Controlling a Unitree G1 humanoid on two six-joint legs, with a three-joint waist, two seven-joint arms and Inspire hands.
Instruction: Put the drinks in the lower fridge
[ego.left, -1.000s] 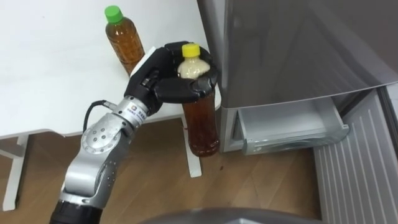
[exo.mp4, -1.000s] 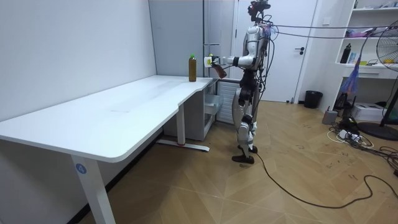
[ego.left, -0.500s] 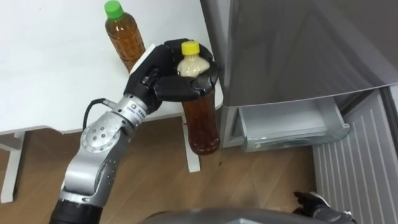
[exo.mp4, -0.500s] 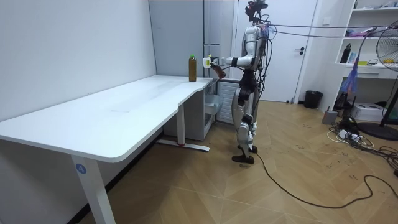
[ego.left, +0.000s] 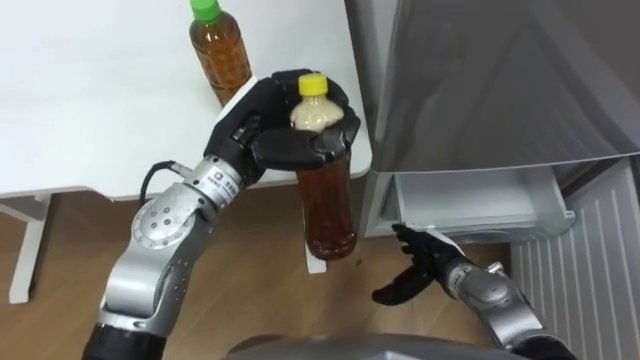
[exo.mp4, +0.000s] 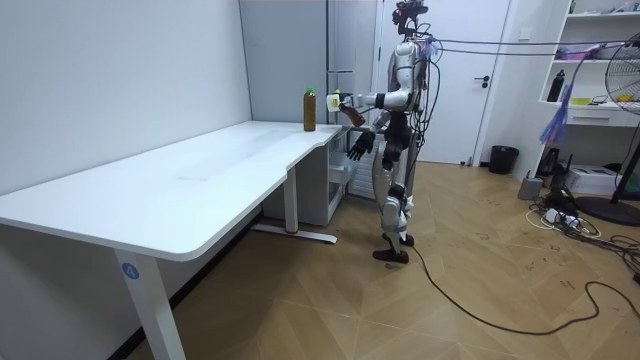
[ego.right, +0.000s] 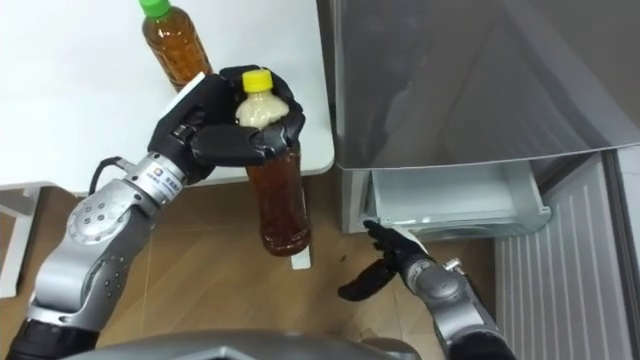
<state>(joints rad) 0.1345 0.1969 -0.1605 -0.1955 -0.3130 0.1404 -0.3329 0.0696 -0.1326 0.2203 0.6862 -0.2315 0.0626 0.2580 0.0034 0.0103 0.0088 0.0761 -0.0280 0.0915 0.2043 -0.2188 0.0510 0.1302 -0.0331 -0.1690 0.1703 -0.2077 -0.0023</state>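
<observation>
Your left hand (ego.left: 270, 130) holds the yellow-capped bottle (ego.left: 328, 205) by its neck, so it hangs free. Your right hand (ego.left: 428, 262), fingers spread, sits at 5 o'clock, probably about to take the bottle from your left hand.

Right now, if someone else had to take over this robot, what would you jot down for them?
Left hand: shut on the yellow-capped bottle, gripped at the neck, hanging over the floor beside the table.
Right hand: open, low in front of the open lower fridge drawer.
Green-capped bottle: standing on the table.
Done: drawer open, one bottle picked up.
Left: put both bottles in the drawer.
</observation>
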